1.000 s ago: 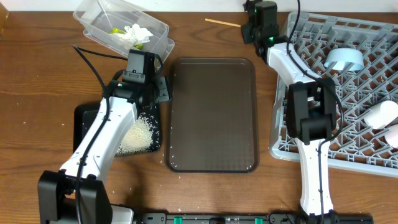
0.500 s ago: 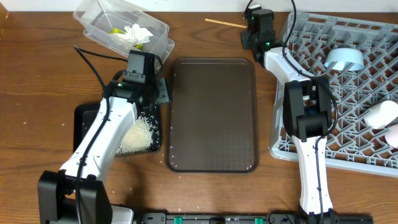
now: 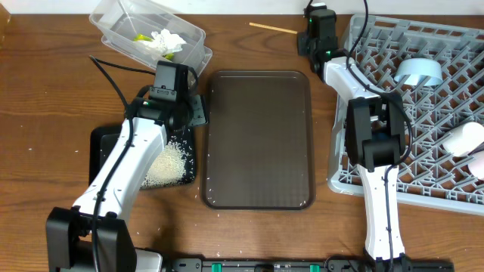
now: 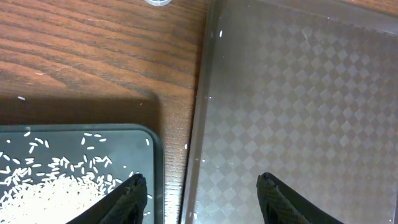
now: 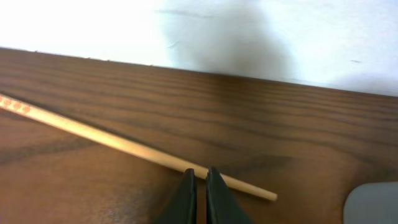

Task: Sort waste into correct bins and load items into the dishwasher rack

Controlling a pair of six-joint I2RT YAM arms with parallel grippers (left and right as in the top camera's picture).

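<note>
One thin wooden chopstick lies on the table at the far edge. It also shows in the right wrist view, just beyond the fingertips. My right gripper is shut, with nothing between its fingers, and sits right of the chopstick's end. My left gripper is open and empty over the gap between the black tray and the brown tray. The black tray holds white rice. The clear tub holds the white tissue and the yellow-green wrapper.
The brown serving tray lies in the middle. The grey dishwasher rack stands at the right with a pale cup and a white piece in it. A few rice grains lie on the table near the front.
My right gripper has shifted slightly to the right along the far edge, near the chopstick's end. The left arm has not moved.
</note>
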